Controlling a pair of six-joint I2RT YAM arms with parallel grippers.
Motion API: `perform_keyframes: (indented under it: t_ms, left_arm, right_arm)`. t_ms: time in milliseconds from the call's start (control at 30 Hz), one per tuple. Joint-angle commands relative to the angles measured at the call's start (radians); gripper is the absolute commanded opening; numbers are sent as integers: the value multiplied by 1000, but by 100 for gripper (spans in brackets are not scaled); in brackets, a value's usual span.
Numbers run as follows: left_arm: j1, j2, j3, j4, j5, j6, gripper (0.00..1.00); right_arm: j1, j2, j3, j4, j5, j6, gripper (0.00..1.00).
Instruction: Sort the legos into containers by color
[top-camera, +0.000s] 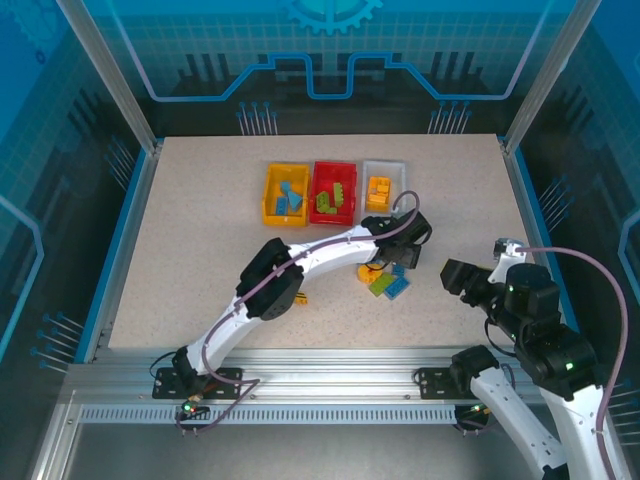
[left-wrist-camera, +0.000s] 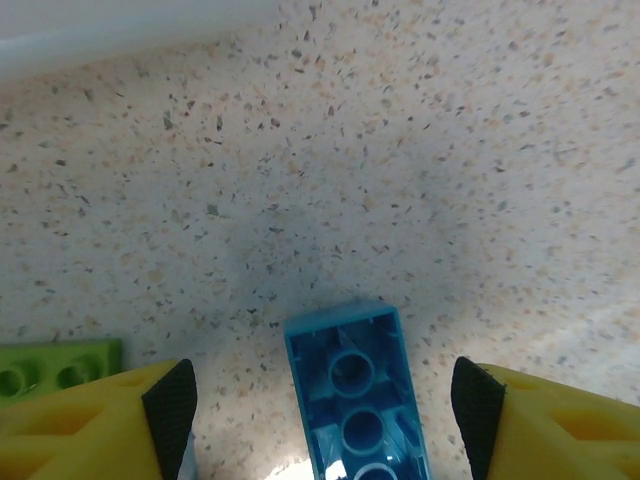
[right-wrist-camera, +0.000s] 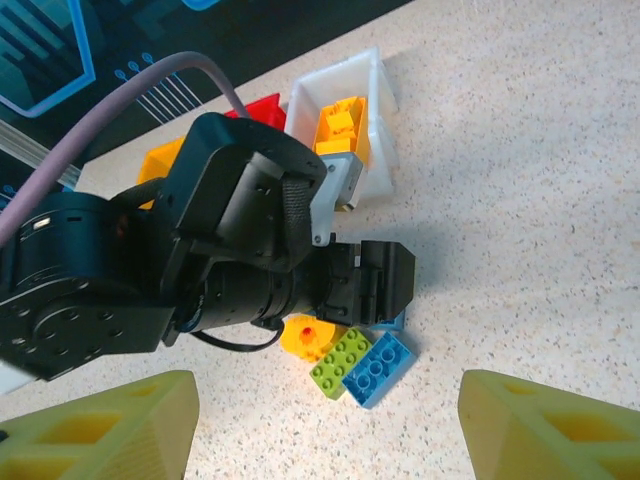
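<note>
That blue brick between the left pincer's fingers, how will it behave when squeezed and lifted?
The blue brick looks like hard plastic, so probably stiff. Its glossy walls might slip. Lying flat, hollow side up, it shouldn't roll.

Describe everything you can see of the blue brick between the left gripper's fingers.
The blue brick is glossy, translucent plastic, oblong, apparently hollow side up, with round tubes in a row inside its rim. It lies flat on the speckled table, between the fingers of the open left gripper, touching neither. Its near end is cut off.
</note>
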Motion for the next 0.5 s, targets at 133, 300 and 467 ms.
perform_keyframes:
  t_ms: [133, 300, 467]
  left_arm:
    - [-16, 63, 41, -43, -13, 3, 67]
    - [-29, 64, 17, -2, -12, 16, 51]
    - [-31, 10, -25, 51, -28, 21, 39]
  right_arm:
    - [-8, 17, -3, -25, -26, 18, 70]
    - [-8, 21, -12, -20, -26, 22, 70]
    - [-8, 24, -26, -17, -29, 12, 69]
